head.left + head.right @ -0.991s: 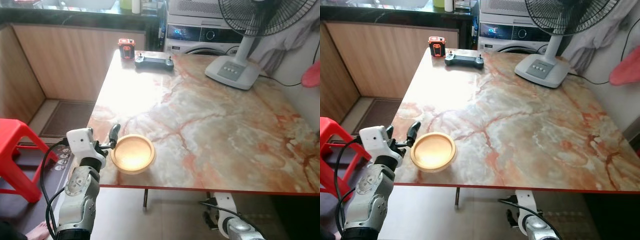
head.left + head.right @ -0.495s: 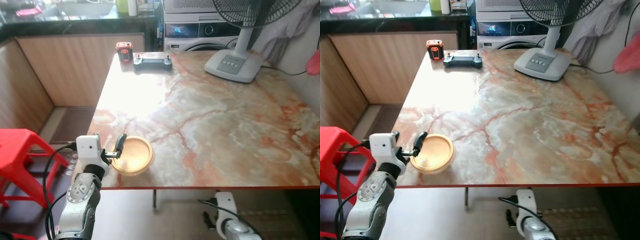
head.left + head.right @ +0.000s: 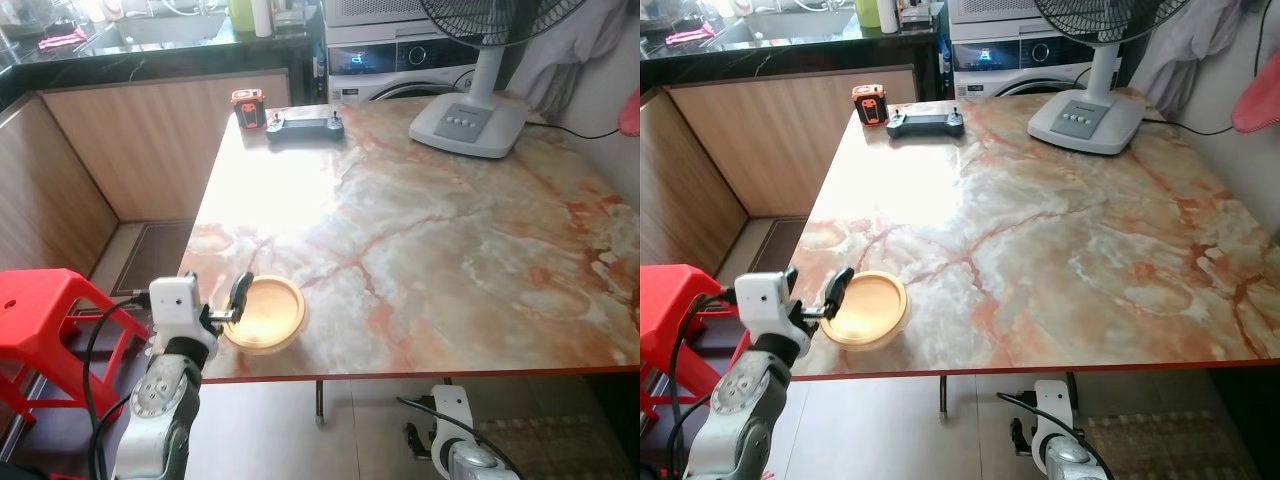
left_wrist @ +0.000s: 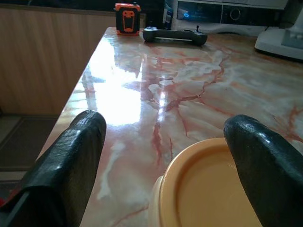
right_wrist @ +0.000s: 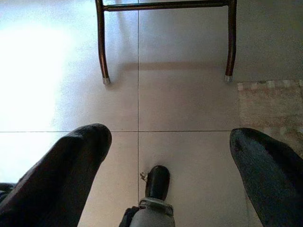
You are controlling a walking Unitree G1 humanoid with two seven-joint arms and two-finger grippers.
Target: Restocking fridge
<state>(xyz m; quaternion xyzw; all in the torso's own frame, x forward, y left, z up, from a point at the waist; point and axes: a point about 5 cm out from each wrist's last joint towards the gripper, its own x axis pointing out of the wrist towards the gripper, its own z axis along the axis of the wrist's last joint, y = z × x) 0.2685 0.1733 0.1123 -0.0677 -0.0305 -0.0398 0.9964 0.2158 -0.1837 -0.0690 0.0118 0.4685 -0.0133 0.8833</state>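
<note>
Marble surface (image 3: 420, 230): fan base (image 3: 468, 125) and controller (image 3: 305, 125) at far edge. Wooden bowl (image 3: 265, 314) at near-left edge; left gripper (image 4: 165, 156) jaws apart beside it. Right gripper (image 5: 170, 161) jaws apart over floor.

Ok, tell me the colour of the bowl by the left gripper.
The bowl is a plain yellow-orange, with no pattern. It shows best in the left wrist view, just ahead of the left gripper.

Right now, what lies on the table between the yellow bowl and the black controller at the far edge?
Nothing: between the yellow bowl and the black controller there is bare marble table with a bright glare patch, as the left eye and left wrist views show.
</note>
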